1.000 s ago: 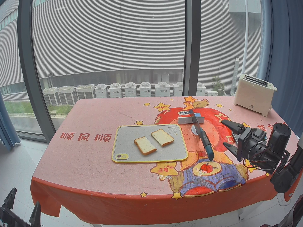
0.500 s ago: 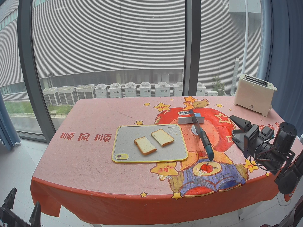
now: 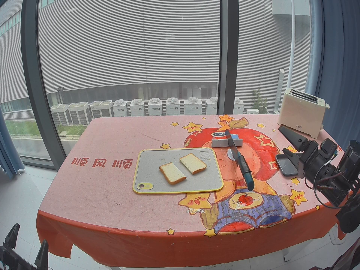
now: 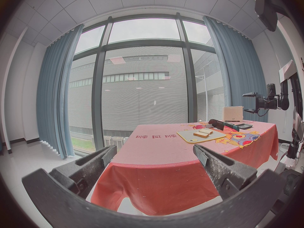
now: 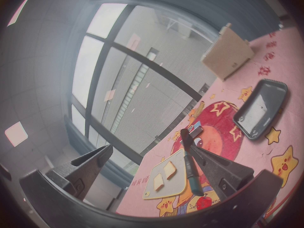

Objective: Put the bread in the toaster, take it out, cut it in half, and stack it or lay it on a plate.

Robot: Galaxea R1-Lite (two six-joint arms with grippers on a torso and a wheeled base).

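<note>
We find the right pincer (image 3: 291, 146) spread wide and empty, above the right end of the table (image 3: 112, 192). The dark plate (image 3: 285, 165) lies well beneath it; they do not touch. The toaster (image 3: 302, 111) stands just beyond the pincer. To its left lies the knife (image 3: 240, 160), then two bread halves (image 3: 172, 172) on the cutting board (image 3: 150, 169), well apart from it. The left pincer (image 4: 155, 162), equally wide, hangs off the table.

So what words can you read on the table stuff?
"顺风顺": big red characters on the tablecloth.
Toaster front mark: "山本".
Knife rest label: too small to read.
Cloth writing beside the knife handle: partly covered, unclear.
</note>
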